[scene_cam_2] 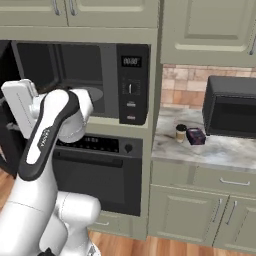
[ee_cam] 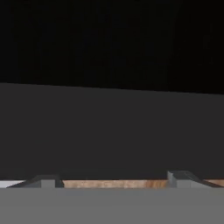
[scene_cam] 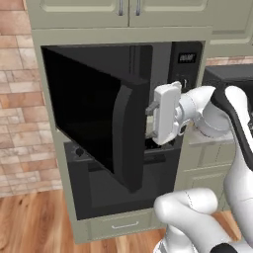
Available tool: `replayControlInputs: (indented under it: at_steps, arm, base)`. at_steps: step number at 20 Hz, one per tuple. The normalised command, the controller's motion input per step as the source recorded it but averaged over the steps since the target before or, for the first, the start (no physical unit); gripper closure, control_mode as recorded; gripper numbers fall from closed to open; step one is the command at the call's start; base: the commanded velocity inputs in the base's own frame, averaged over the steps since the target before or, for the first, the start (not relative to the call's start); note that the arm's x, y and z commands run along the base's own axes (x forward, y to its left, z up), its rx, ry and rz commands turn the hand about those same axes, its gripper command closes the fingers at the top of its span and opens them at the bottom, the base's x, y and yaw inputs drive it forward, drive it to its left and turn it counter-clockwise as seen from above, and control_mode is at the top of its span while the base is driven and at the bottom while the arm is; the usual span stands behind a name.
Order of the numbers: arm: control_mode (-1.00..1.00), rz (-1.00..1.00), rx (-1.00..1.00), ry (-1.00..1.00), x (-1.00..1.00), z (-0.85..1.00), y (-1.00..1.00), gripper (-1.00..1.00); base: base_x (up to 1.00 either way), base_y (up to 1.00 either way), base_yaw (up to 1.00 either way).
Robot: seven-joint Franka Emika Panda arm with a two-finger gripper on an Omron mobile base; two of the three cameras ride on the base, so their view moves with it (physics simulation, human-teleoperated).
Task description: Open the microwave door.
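Note:
The microwave door, a glossy black panel hinged on its left side, stands swung far out from the microwave, whose dark cavity is exposed. Its curved bar handle runs down the free edge. My gripper is open and sits just behind that free edge, on the door's inner side, fingers pointing at it with nothing between them. In the hand view the door's dark inner face is very close, and both fingertips stand wide apart. The control strip is to the right of the cavity.
The oven with its display strip sits directly under the microwave. On the counter to the right stand a small black box appliance, a jar and a purple item. A brick wall lies to the left.

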Motion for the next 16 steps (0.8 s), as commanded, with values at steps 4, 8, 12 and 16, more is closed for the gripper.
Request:
replayControlInputs:
  at_steps: [4, 8, 12, 16]
  arm:
    - [-1.00, 0.16, 0.00, 0.00, 0.21, -0.25, 1.00, -1.00]
    - [-1.00, 0.08, 0.00, 0.00, 0.55, -0.31, 1.00, -1.00]
    - [-1.00, 0.02, 0.00, 0.00, 0.71, -0.24, 1.00, -1.00]
    - [-1.00, 0.00, 0.00, -0.10, 0.64, -0.14, 1.00, -1.00]
  base:
    - [0.00, 0.00, 0.00]
    - [0.00, 0.00, 0.00]
    - [0.00, 0.00, 0.00]
    - [0.00, 0.00, 0.00]
